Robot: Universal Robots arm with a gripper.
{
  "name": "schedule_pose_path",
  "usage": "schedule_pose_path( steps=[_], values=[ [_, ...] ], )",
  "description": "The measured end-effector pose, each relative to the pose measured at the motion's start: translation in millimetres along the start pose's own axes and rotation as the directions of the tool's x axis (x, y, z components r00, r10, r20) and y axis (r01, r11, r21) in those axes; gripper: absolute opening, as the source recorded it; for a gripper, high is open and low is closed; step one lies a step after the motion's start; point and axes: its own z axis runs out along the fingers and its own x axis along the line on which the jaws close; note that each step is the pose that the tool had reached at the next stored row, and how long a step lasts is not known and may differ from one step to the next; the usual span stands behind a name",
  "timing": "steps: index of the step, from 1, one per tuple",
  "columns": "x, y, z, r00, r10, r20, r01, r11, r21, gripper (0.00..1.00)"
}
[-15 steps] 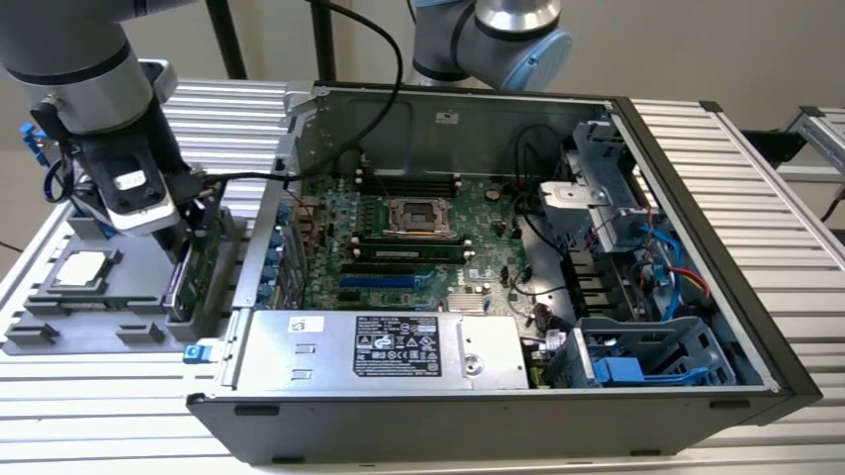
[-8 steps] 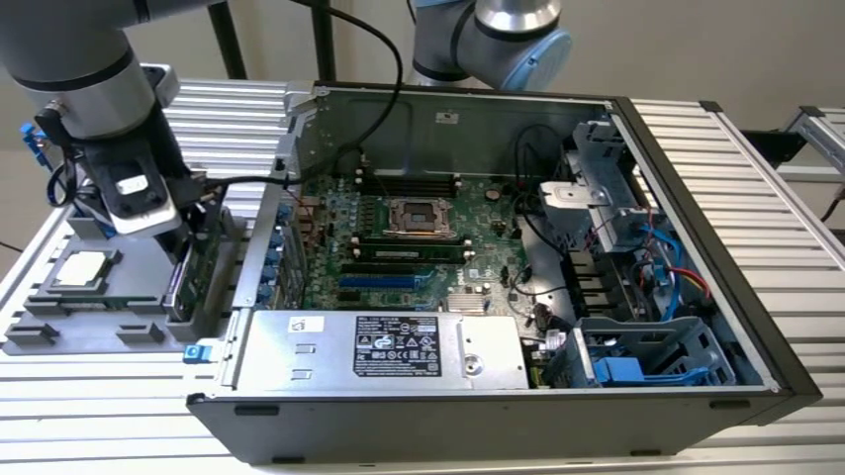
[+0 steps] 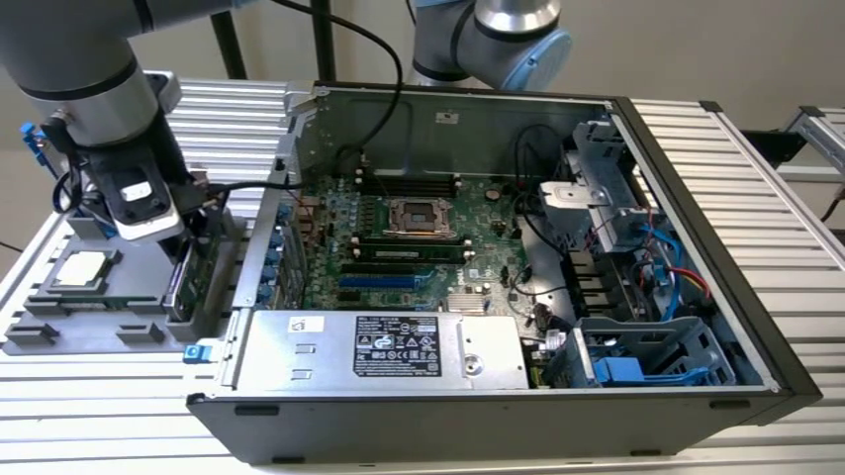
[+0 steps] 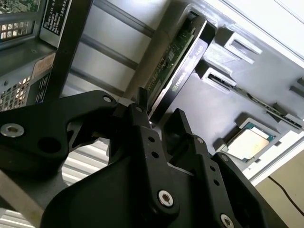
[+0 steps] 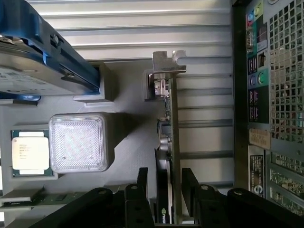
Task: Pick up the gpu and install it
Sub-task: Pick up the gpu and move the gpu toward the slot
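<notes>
**A:** What is it all resting on?

**B:** A ribbed metal table (image 3: 793,178). An open computer case (image 3: 687,401) lies on it with the motherboard (image 3: 410,247) facing up and the power supply (image 3: 383,346) along the near wall. A grey parts tray (image 3: 40,341) sits beside the case, on the exterior view's left.

**A:** Where's the gpu?

**B:** The gpu (image 5: 167,142) stands on edge in a slot of that tray, close to the case's outer wall, its silver bracket (image 5: 168,61) at the far end from the arm.

**A:** And the gripper?

**B:** The gripper (image 5: 165,176) is right over the card. Its fingers (image 5: 141,178) are apart, one on each side, with a thin gap showing either way in the first wrist view.

**A:** Anything else in the tray?

**B:** A CPU chip (image 5: 29,152) lying flat, and a hard drive (image 5: 28,52) with blue trim.
</notes>
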Motion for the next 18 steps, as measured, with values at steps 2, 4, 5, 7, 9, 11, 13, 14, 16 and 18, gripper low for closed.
schedule_pose_path(
  steps=[2, 4, 5, 7, 9, 11, 13, 14, 16, 18],
  values=[
    [0.0, -0.1, 1.5, 1.0, 0.0, -0.0001, 0.0, 1.0, 0.0001, 1.0],
    [0.1, -0.1, 2.9, 1.0, 0.0, -0.0001, 0.0, 1.0, -0.0001, 1.0],
    [0.1, -0.2, 3.5, 1.0, -0.001, 0.0, 0.001, 1.0, -0.0001, 1.0],
    [0.1, -0.2, 4.5, 1.0, -0.001, -0.0001, 0.001, 1.0, 0.0, 1.0],
    [0.1, -0.3, 5.4, 1.0, -0.002, -0.0002, 0.002, 1.0, 0.0, 1.0],
    [0.1, -0.3, 5.8, 1.0, -0.002, -0.0004, 0.002, 1.0, 0.0002, 1.0],
    [0.1, -0.3, 6.0, 1.0, -0.002, -0.0002, 0.002, 1.0, 0.0001, 1.0],
    [0.1, -0.3, 6.1, 1.0, -0.002, -0.0002, 0.002, 1.0, 0.0, 1.0],
    [0.1, -0.3, 6.1, 1.0, -0.002, -0.0002, 0.002, 1.0, 0.0, 1.0],
    [0.1, -0.3, 6.1, 1.0, -0.002, -0.0002, 0.002, 1.0, 0.0, 1.0]
  ],
)
